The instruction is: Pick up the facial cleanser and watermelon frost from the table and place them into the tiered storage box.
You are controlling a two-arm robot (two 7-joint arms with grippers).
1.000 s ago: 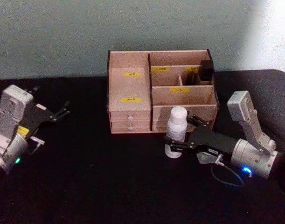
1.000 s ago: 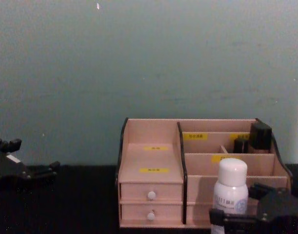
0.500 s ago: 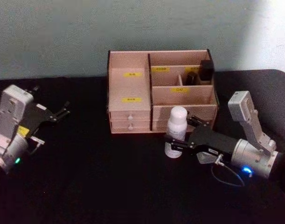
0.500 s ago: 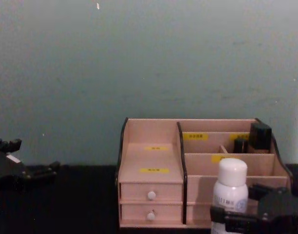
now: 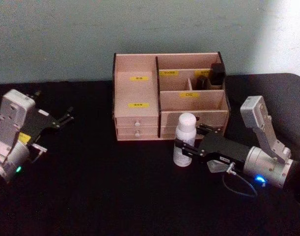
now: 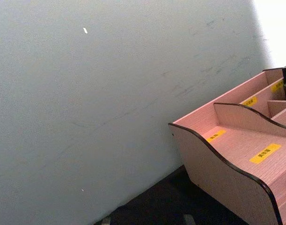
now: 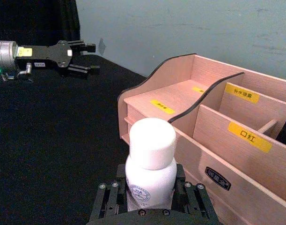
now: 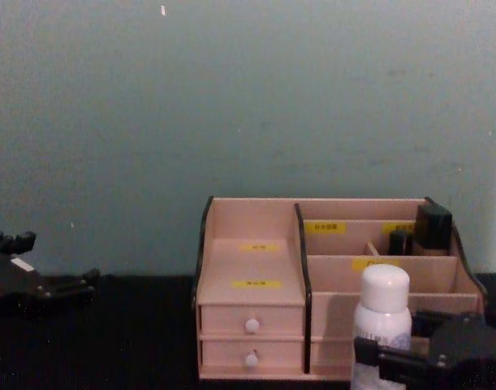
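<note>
**Head view.** The right gripper was clamped on the middle of the white round-capped plastic bottle. The bottle stood upright just in front of the right half of the pale pinkish wooden tiered storage box. The bottle's base touched the black table. The left gripper lay idle, well to the left of the box.

**Left wrist view.** The box's curved, dark-edged left side wall stood against the grey-green backdrop.

**Right wrist view.** The jaws pressed both flanks of the bottle beneath its cap. The box's stepped, yellow-labelled compartments rose just behind it. Far off to the box's left, the left gripper showed its fingers parted and holding nothing.

**Chest view.** The bottle's cap reached about level with the box's front right compartments.

**Technique.** The hold sat at mid-height, so the bottle would not likely be top-heavy. A slow vertical lift clear of the front wall seemed best, followed by a short carry towards the box. The bottle should then be lowered upright into an open right-hand compartment, away from the small black containers at the rear right.
</note>
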